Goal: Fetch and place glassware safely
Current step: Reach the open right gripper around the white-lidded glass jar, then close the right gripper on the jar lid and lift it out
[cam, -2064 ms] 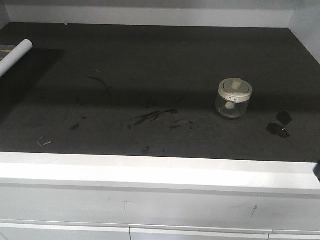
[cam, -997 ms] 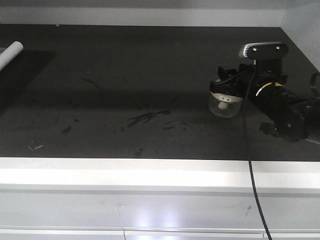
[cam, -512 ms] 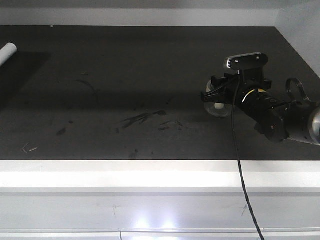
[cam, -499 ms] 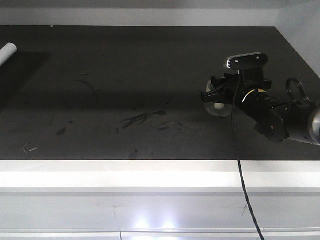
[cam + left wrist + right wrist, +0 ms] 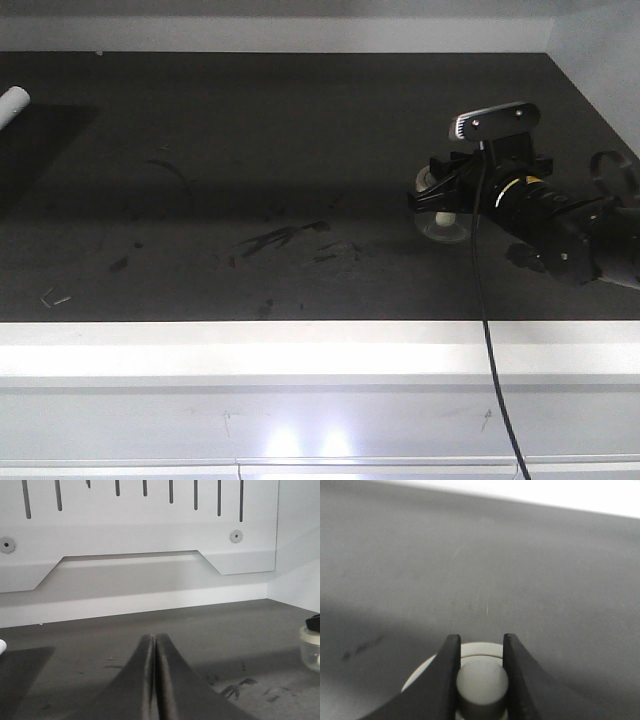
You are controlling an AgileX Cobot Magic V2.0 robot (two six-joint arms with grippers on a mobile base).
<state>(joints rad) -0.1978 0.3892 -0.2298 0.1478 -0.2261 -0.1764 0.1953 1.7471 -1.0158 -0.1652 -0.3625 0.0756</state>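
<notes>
The glassware (image 5: 443,230) is a small clear jar with an off-white lid, standing at the right of the black countertop (image 5: 250,180). My right gripper (image 5: 432,196) reaches in from the right over its lid. In the right wrist view this gripper (image 5: 480,645) is shut on the lid's round knob (image 5: 481,682), one black finger on each side. The left wrist view shows my left gripper (image 5: 153,639) shut with nothing in it, low over the counter. The jar (image 5: 311,647) sits at that view's right edge.
A white roll (image 5: 12,100) lies at the far left of the counter. Dark smudges (image 5: 285,235) mark its middle. A white ledge (image 5: 320,350) runs along the front, a slotted white panel (image 5: 140,525) stands behind, and a white side wall (image 5: 600,50) closes the right.
The right arm came in from the right, where earlier the jar stood alone, and now sits over the lid. The front view has drifted slightly.
</notes>
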